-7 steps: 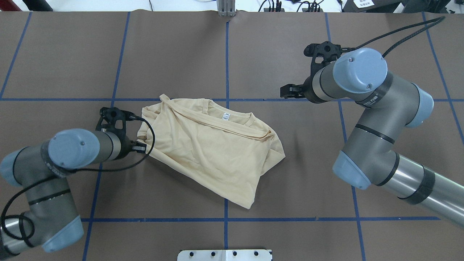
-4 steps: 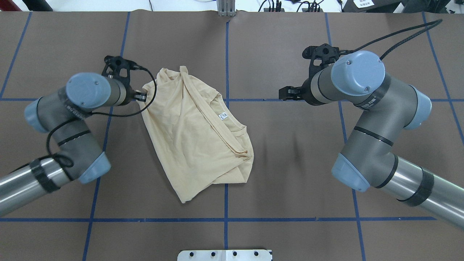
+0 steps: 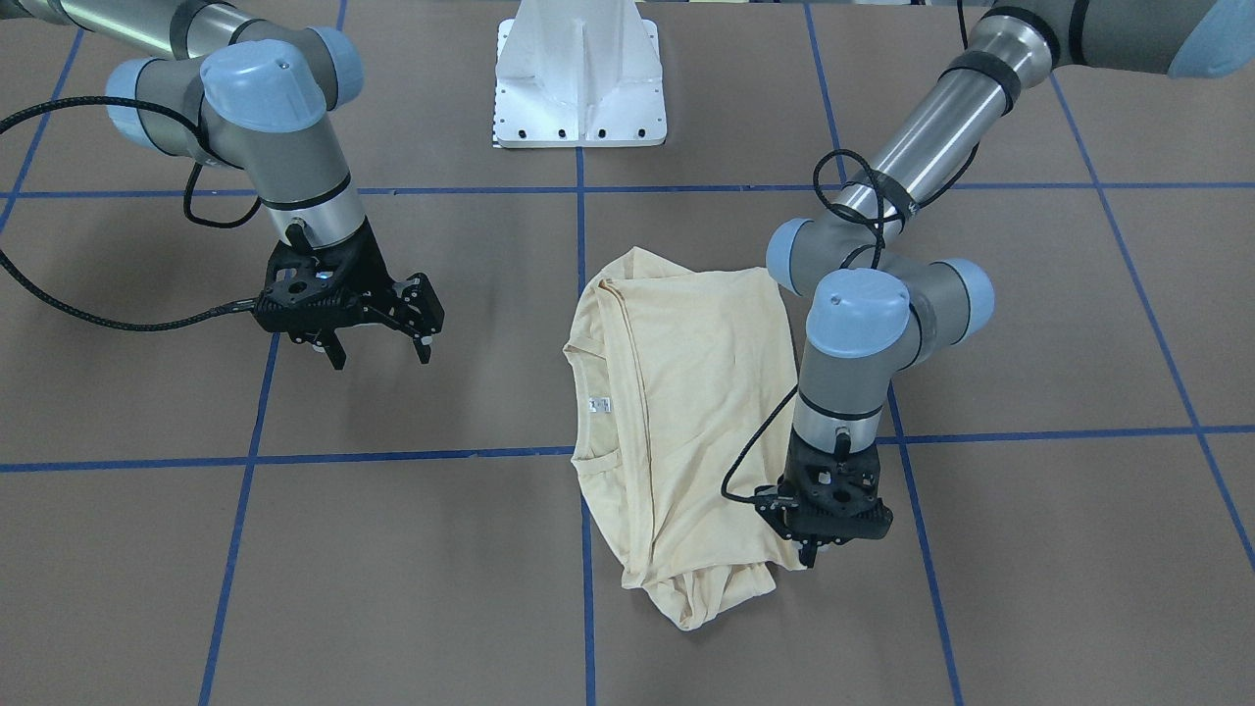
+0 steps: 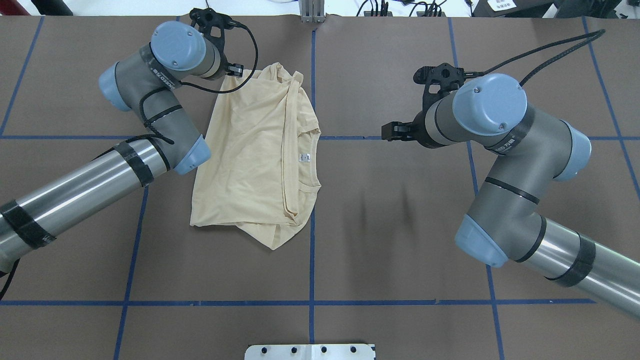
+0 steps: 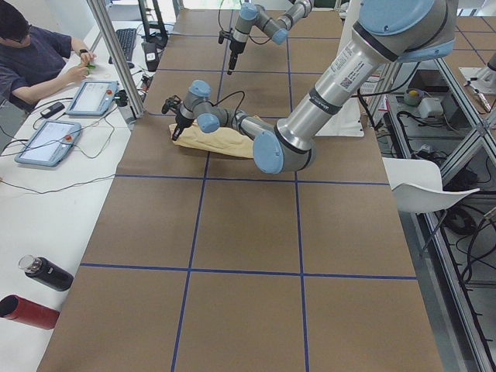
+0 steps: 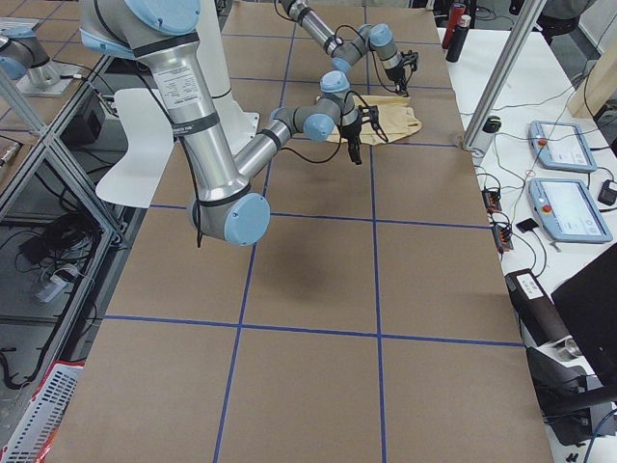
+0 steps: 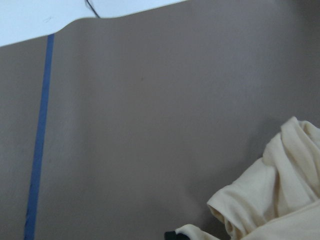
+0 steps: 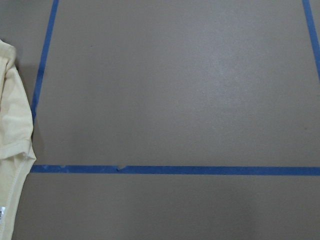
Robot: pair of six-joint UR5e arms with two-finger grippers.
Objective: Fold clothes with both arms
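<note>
- Since half a second ago, the left arm [image 4: 167, 122] has swung toward the far edge of the table [image 4: 400, 225], dragging the shirt [image 4: 250, 150] round with it. The right arm [image 4: 505, 170] has barely shifted.
- Left pincer [image 4: 239, 71] is closed on the shirt's far left corner. The front-facing view shows it slanting down at that edge, while its own wrist camera catches only a bunched cream fold at lower right.
- Shirt lies crumpled and partly doubled over on the table, just left of the middle blue line [image 4: 311, 280], with its collar toward the centre and the white neck label [image 4: 304, 158] facing up.
- Right pincer [image 3: 380, 355] hangs above bare table, well apart from the shirt, gripping nothing. Its fingers stand wide, which is plain from the front, whereas the overhead view hides most of them under the wrist.
- Right wrist camera shows only the shirt's edge at its left border, beside a blue line crossing.
</note>
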